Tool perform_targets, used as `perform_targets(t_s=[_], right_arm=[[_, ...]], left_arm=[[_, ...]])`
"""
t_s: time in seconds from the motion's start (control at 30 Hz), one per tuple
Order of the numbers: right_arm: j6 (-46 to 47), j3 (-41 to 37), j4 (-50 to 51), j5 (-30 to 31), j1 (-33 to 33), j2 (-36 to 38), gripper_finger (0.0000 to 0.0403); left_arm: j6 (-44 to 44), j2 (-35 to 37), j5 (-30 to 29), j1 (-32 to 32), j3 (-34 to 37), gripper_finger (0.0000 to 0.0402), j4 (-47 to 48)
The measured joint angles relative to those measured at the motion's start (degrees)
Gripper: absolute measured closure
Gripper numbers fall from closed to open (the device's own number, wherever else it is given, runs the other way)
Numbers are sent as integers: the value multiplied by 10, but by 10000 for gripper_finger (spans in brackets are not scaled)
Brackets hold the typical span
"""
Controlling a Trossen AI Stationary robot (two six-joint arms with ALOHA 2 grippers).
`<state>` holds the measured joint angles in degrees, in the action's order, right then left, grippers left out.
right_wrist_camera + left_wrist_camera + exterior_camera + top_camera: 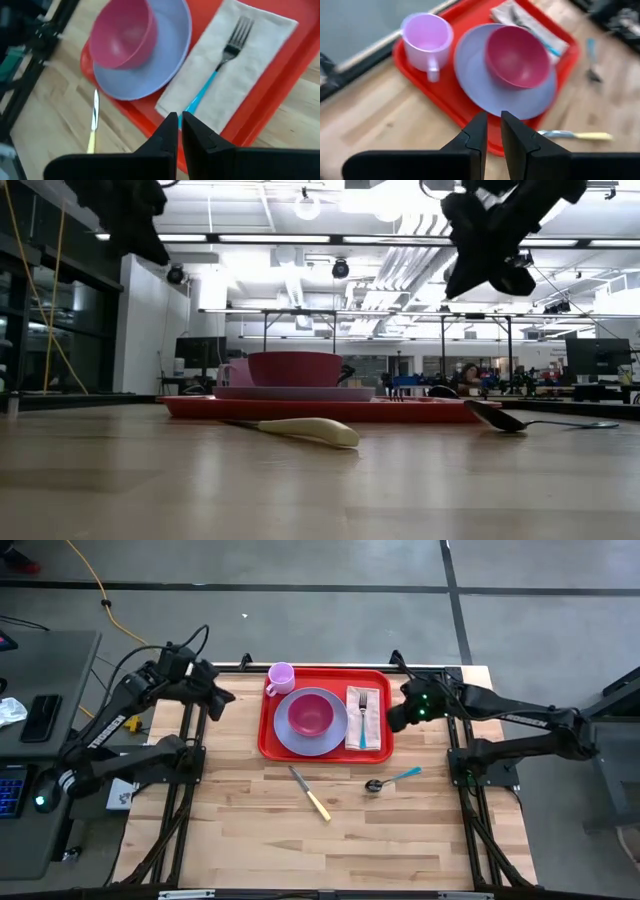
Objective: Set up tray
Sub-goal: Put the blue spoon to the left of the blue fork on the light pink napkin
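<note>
**Setting the red tray: knife and spoon are left on the desk**

Shown from above, a red tray [271,736] lies at the far middle of a pale wooden desk [250,840]. A lavender plate [312,736] is carried on it, with a deep pink bowl [311,714] on the plate, a lavender mug [281,677] at the tray's far left corner, and a white napkin [372,730] on its right side with a blue-handled fork [362,718] laid on top.

The right gripper [179,127] is held above the tray's right edge, fully closed and empty. The left gripper [491,131] is held off the tray's far left corner, its fingers slightly parted with nothing between them.

Two pieces are seen off the tray: a knife [311,794] with a cream handle and a spoon [392,779] with a blue handle, both flat on the desk just in front of the tray.

The spoon, nearer the right arm, is judged the likely next pick. It would best be gripped across its thin handle, with the gripper opened first and lowered squarely, since flat cutlery sits low and may slip.

The tray is smooth plastic with rounded corners and a low rim; the dishes look like matte plastic; the napkin looks soft.
</note>
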<state>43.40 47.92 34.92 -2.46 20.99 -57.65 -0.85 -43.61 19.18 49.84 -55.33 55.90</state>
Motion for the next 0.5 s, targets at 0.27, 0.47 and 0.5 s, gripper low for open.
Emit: perform_targets(t_s=[0.27, 0.47, 0.5], right_arm=[[-75, 0, 15, -15, -16, 11, 399], [-171, 0, 33, -74, -15, 7, 401], [-200, 0, 46, -90, -15, 7, 400]], left_arm=[[-94, 54, 38, 0, 0, 316, 53], [-162, 89, 38, 0, 0, 316, 72], [-172, 93, 38, 0, 0, 316, 77]])
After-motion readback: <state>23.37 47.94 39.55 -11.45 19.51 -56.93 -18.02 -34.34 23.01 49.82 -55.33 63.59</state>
